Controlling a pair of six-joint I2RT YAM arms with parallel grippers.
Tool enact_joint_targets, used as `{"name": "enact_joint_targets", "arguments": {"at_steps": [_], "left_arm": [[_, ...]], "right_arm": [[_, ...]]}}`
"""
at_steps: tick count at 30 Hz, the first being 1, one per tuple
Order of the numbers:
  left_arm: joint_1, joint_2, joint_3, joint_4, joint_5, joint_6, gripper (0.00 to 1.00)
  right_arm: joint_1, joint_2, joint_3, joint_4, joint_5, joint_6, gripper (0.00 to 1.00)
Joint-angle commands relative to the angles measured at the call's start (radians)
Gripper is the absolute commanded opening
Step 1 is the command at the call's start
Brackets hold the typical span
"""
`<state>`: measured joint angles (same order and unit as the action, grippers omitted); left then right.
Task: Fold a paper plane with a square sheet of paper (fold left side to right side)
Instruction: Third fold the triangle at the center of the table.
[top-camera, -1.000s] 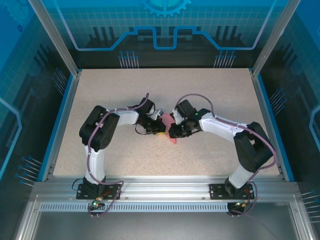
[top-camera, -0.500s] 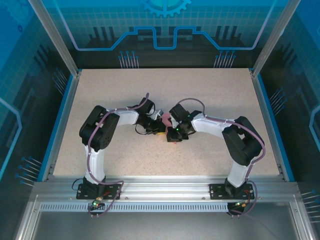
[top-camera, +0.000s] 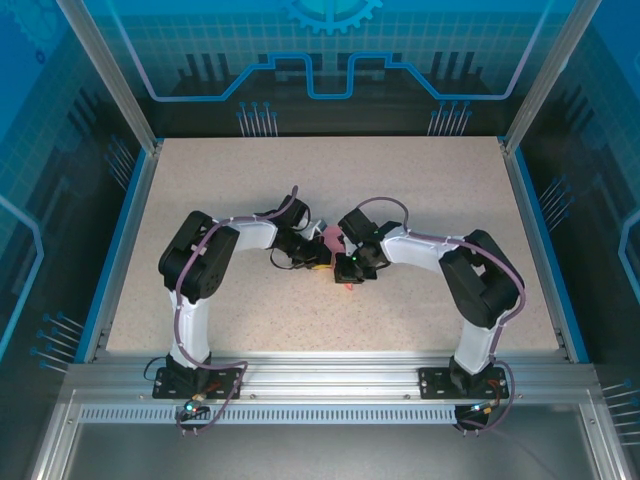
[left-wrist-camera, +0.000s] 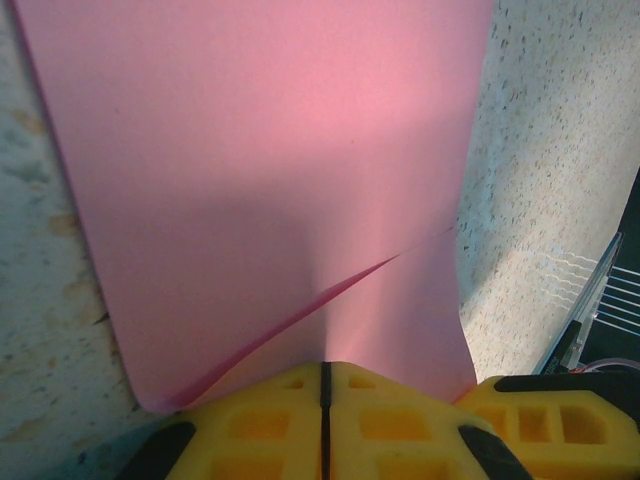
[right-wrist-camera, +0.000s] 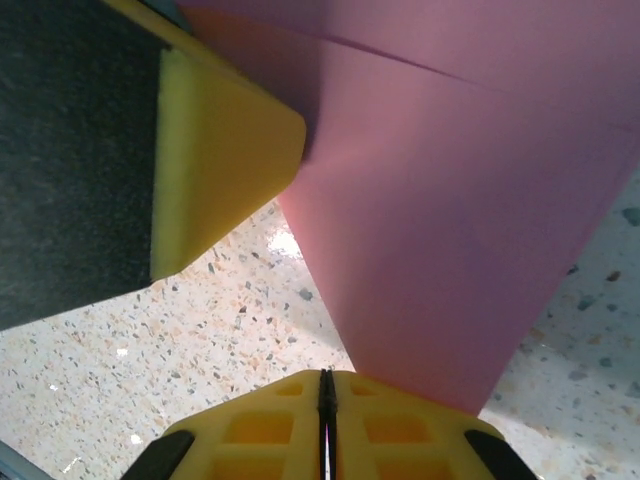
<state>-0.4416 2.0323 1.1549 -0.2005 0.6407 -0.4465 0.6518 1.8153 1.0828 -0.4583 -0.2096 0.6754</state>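
Observation:
The pink sheet of paper (top-camera: 330, 237) lies mid-table, folded over on itself and mostly covered by both grippers. In the left wrist view the paper (left-wrist-camera: 270, 150) stretches ahead with a slanted flap edge across it. My left gripper (left-wrist-camera: 323, 372) is shut, and its yellow tips rest on the paper's near end. My right gripper (right-wrist-camera: 325, 378) is slightly open, at the corner of the paper (right-wrist-camera: 450, 220), with a left finger (right-wrist-camera: 215, 160) close by. From above, the left gripper (top-camera: 319, 263) and right gripper (top-camera: 344, 270) almost touch. The grippers hide whether the paper has a paper plane shape.
The speckled beige table (top-camera: 420, 190) has wide bare room behind and to both sides of the grippers. Blue rails (top-camera: 533, 240) bound it left and right, and an aluminium frame (top-camera: 320, 375) runs along the near edge. The right arm's elbow (top-camera: 480, 285) stands bent.
The right arm has lowered its gripper and turned it a little, close beside the left gripper. The left arm has held still.

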Motion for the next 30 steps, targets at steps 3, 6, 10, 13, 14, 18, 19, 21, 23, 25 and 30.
{"name": "enact_joint_targets", "arguments": {"at_steps": [3, 6, 10, 13, 14, 18, 19, 21, 23, 25, 30], "left_arm": [[-0.002, 0.051, -0.021, -0.063, -0.067, -0.004, 0.09], [-0.001, 0.051, -0.022, -0.063, -0.069, -0.002, 0.09], [-0.002, 0.050, -0.021, -0.066, -0.071, -0.003, 0.09], [-0.002, 0.051, -0.019, -0.068, -0.076, -0.002, 0.09], [-0.002, 0.052, -0.019, -0.071, -0.076, -0.002, 0.09], [-0.002, 0.052, -0.016, -0.075, -0.078, -0.001, 0.09], [-0.002, 0.052, -0.014, -0.076, -0.079, -0.001, 0.09], [-0.002, 0.051, -0.014, -0.076, -0.079, 0.000, 0.09], [-0.001, 0.052, -0.013, -0.077, -0.079, 0.000, 0.09], [-0.002, 0.052, -0.012, -0.078, -0.079, -0.001, 0.09], [-0.002, 0.051, -0.011, -0.083, -0.084, 0.000, 0.09]], "right_arm": [[-0.011, 0.022, 0.011, -0.002, 0.016, 0.025, 0.10], [-0.012, 0.028, 0.005, -0.011, 0.016, 0.032, 0.11], [-0.012, 0.026, -0.007, -0.025, 0.022, 0.042, 0.10], [-0.014, 0.022, -0.018, -0.034, 0.023, 0.051, 0.10], [-0.014, 0.021, -0.022, -0.036, 0.021, 0.055, 0.10], [-0.014, 0.006, -0.044, -0.041, -0.007, 0.065, 0.10], [-0.015, 0.001, -0.050, -0.039, -0.013, 0.066, 0.10], [-0.013, -0.007, -0.059, -0.035, -0.030, 0.067, 0.10], [-0.015, -0.010, -0.063, -0.033, -0.042, 0.067, 0.10], [-0.016, -0.008, -0.065, -0.042, -0.044, 0.070, 0.10], [-0.018, -0.025, -0.078, -0.057, -0.069, 0.078, 0.10]]}}
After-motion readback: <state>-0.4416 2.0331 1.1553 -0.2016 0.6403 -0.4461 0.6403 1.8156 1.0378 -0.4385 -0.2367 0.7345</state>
